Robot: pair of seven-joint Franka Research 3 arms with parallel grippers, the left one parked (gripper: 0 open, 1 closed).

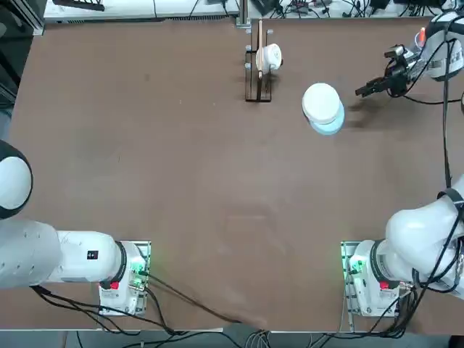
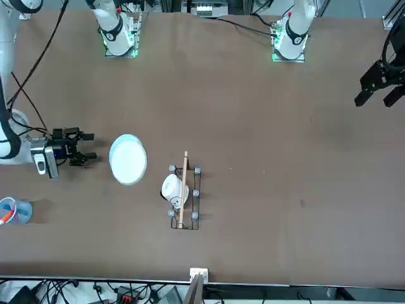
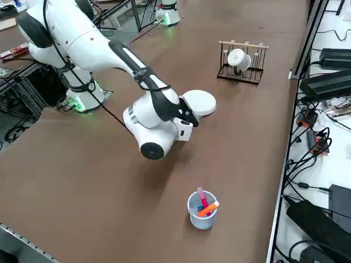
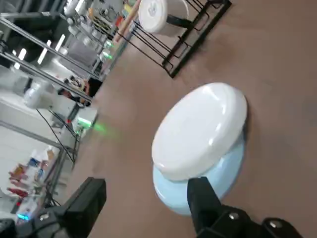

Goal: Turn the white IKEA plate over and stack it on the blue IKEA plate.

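Table (image 1: 145,145): one white plate (image 1: 321,101) atop one blue plate (image 1: 330,125), right gripper (image 1: 367,88) open.

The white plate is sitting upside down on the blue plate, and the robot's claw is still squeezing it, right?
Not quite. The white plate does sit upside down on the blue plate, but the right end effector is not squeezing it: the front view shows its fingers open and clear of the plates, beside them.

Glossy white plate (image 4: 200,130), matt brown table (image 1: 181,181), wire rack (image 1: 258,80)
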